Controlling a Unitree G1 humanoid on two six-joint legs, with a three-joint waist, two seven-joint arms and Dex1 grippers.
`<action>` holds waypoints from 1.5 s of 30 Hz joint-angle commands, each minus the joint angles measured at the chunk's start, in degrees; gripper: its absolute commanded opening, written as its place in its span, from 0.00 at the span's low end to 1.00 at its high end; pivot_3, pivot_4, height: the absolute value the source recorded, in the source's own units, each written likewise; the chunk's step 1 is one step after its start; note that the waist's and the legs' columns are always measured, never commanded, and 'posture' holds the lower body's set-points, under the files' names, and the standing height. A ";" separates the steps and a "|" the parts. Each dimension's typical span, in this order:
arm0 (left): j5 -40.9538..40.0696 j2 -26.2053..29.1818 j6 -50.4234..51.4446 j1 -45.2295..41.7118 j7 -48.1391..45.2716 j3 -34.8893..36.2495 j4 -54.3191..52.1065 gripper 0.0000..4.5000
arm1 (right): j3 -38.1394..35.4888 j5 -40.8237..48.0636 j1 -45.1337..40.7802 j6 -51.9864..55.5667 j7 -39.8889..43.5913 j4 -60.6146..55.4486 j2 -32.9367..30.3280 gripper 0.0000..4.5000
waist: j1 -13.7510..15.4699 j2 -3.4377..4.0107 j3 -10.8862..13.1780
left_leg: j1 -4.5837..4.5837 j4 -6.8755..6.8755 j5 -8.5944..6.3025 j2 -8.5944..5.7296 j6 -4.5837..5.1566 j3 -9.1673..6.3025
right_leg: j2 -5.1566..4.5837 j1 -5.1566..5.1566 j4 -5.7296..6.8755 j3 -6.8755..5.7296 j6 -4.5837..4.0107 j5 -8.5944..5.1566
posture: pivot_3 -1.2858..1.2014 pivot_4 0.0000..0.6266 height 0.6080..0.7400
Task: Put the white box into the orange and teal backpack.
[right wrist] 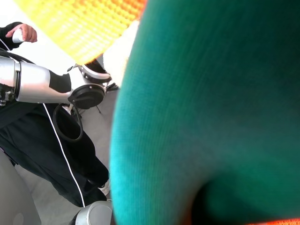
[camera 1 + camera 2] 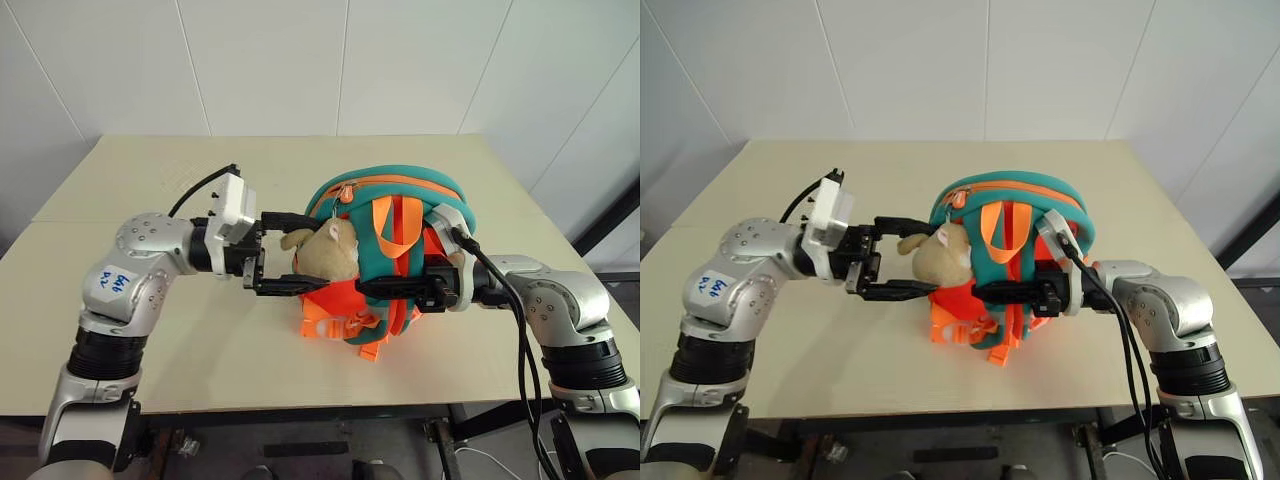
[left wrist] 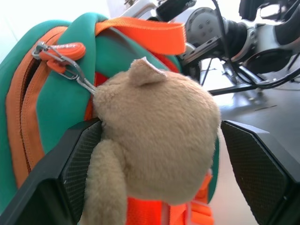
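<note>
The orange and teal backpack (image 2: 390, 195) stands upright in the middle of the table, its strap side facing me and a tan plush animal (image 2: 328, 252) hanging at its left. My left gripper (image 2: 300, 252) is open, one finger (image 3: 79, 168) on each side of the plush. From the right, my right gripper (image 2: 375, 287) reaches in level and is shut on a teal strap (image 1: 211, 93) low on the backpack. The zipper pull (image 3: 61, 54) sits at the top of the closed orange zip. The white box is out of view.
The light wooden table (image 2: 150, 180) stretches wide to the left and behind the backpack, with white wall panels beyond. Black cables trail from both wrists. A person in dark clothing (image 1: 42, 140) stands off to the side.
</note>
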 commanded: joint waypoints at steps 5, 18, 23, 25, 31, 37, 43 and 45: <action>6.90 -2.47 -9.38 0.61 6.14 0.18 -0.22 0.95 | -0.67 1.11 0.24 -0.21 -0.52 -2.02 0.01 0.00 | 0.11 0.00 0.00 | -0.01 0.02 0.00 0.00 0.00 0.00 | 0.00 0.00 0.00 0.00 0.01 0.01 | 0.52 0.24 1.00; 4.60 1.87 -9.63 -1.75 4.32 3.56 2.93 0.28 | -1.04 1.48 0.27 -0.60 -0.92 -1.80 0.61 0.00 | 0.02 0.00 0.00 | 0.00 0.00 0.00 0.00 0.00 0.01 | 0.00 0.00 -0.02 0.01 0.02 0.01 | 0.52 0.24 1.00; 5.13 7.27 -11.62 -7.58 0.60 5.74 12.32 0.28 | -1.23 1.57 0.16 -0.56 -1.01 -1.37 0.64 0.00 | 0.00 0.00 0.00 | 0.00 0.00 0.00 0.00 0.01 0.02 | 0.00 0.00 -0.01 0.00 0.02 0.01 | 0.52 0.24 1.00; 6.87 10.59 -13.44 -8.81 -1.97 5.67 18.19 0.28 | -1.25 1.48 0.17 -0.64 -1.02 -1.31 0.57 0.00 | -0.07 0.00 0.00 | 0.00 -0.01 0.00 0.00 0.01 0.02 | 0.01 -0.01 -0.02 0.00 0.02 0.01 | 0.52 0.24 1.00; 8.20 12.01 -15.39 -7.82 -3.06 5.49 27.52 0.28 | -2.09 1.60 1.16 -0.63 -2.25 -2.47 0.33 0.00 | 0.03 0.00 0.00 | -0.03 -0.08 -0.01 0.01 0.02 0.06 | 0.01 -0.02 -0.13 -0.01 0.02 0.01 | 0.52 0.24 1.00; 11.14 7.33 -18.59 0.31 -3.28 1.90 32.03 0.28 | -4.00 2.76 3.19 -0.14 -5.13 -3.81 0.35 0.00 | 0.01 0.01 -0.01 | -0.02 -0.08 -0.04 0.01 0.07 0.10 | 0.01 0.00 -0.18 0.01 0.02 0.01 | 0.52 0.24 1.00; 16.88 1.44 -24.39 0.63 -2.82 -2.49 43.01 0.28 | -4.42 3.20 4.98 -1.11 -7.60 -4.85 1.49 0.00 | 0.14 -0.01 -0.01 | -0.01 0.02 -0.04 0.02 0.06 0.12 | 0.01 -0.02 -0.07 0.01 0.03 0.02 | 0.52 0.24 1.00; 17.98 0.09 -26.36 0.31 -3.07 -3.05 45.56 0.28 | -3.69 1.56 5.89 -3.11 -7.90 -5.54 1.57 0.00 | 0.16 -0.02 -0.02 | 0.00 0.04 -0.04 0.02 0.06 0.12 | 0.01 0.01 -0.07 0.01 0.03 0.03 | 0.52 0.24 1.00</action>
